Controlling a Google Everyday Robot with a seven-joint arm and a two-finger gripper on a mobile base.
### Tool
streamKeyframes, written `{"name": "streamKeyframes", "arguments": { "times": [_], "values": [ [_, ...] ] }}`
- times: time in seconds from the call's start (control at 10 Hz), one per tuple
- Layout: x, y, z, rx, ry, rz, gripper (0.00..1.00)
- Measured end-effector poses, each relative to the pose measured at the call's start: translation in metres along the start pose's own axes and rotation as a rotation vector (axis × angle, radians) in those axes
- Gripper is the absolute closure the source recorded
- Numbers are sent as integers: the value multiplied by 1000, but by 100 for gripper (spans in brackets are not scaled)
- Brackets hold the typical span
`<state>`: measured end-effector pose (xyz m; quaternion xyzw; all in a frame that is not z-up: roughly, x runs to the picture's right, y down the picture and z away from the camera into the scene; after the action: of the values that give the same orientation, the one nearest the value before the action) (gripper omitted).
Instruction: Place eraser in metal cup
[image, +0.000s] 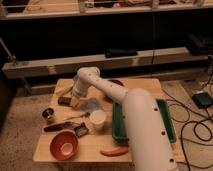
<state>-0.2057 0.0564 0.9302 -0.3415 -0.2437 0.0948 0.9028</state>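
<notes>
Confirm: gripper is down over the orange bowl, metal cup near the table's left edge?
No. Camera view shows the gripper at the back left of the table, well behind the orange bowl at the front. The metal cup is near the left edge, as stated.

The end effector (75, 101) hung low over the far-left part of the worktop (140, 86), with the eraser (63, 101) just beside it. The eraser lay between it and the metal cup (48, 114). The bluish flat thing (93, 104), white cup (96, 120) and black-handled tool (56, 127) crowded the near side. The arm (145, 130) blocked the right.
</notes>
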Motion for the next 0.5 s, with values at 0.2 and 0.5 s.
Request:
{"name": "streamKeyframes", "arguments": {
  "times": [0.2,0.5],
  "values": [
    [-15,5,-36,21,-5,-28,100],
    [-45,17,-89,40,-34,-113,100]
  ]
}}
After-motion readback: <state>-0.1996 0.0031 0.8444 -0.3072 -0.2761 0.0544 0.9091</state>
